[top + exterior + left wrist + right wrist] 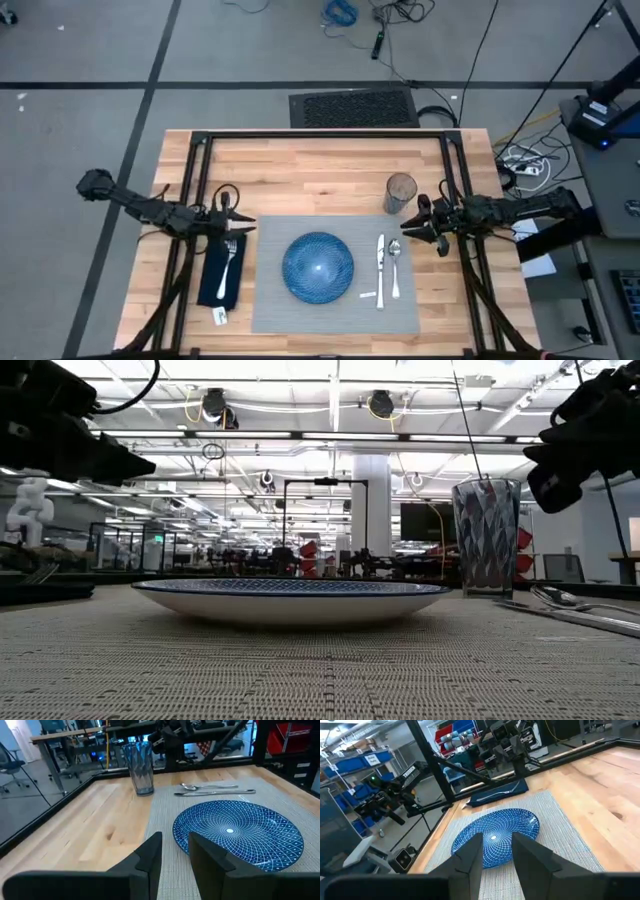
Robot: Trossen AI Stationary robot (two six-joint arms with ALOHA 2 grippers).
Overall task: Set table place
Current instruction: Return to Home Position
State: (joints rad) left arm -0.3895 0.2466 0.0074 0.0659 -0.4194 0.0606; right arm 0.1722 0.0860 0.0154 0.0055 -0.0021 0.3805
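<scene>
The tabletop is a pale plank surface inside a black frame. It stands on a grey floor with loose cables beyond its far edge. Through the low view I see a workshop hall with ceiling lights and racks behind the setting.

The grey woven placemat lies at the near centre of the tabletop. The blue patterned plate sits on it, slightly left of its middle. The knife and the spoon lie side by side on the placemat to the right of the plate, with the knife closer to the plate. Both run near to far. The navy napkin lies on bare wood just left of the placemat, with the fork on top of it. The clear glass stands upright on the wood just beyond the placemat's far right corner.

The left arm reaches in from the left side. The left jaws hang in the air above the far end of the napkin. My left wrist view shows them apart, with nothing in the gap.

The right arm reaches in from the right side. The right jaws hang just right of the placemat's far right corner, near the glass but clear of it. My right wrist view shows them apart and empty.
</scene>
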